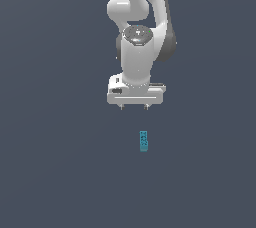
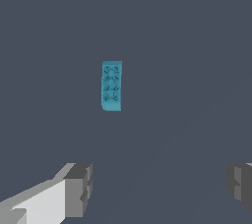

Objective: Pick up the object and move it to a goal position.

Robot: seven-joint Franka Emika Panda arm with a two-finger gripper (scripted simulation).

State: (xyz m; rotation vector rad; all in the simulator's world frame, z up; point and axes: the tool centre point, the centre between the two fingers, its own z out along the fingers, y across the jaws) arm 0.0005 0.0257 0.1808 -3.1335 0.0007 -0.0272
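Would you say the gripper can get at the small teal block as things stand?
Probably yes. The gripper is open, nothing lies around the teal block, and the block is far narrower than the gap between the fingers. It sits off to one side, so the arm must shift first.

The arm (image 1: 142, 27) runs off the top edge of the exterior view, so its upper links and base are out of sight. Below the white hand, only two short finger stubs of the gripper (image 1: 133, 107) show, too small to read in any detail. In the wrist view the fingers (image 2: 78, 188) are cut by the bottom edge, and the far one (lower right corner) also by the right edge. The dark markings on the teal block (image 2: 111, 86) are too blurred to make out; in the exterior view they are a mere smudge.
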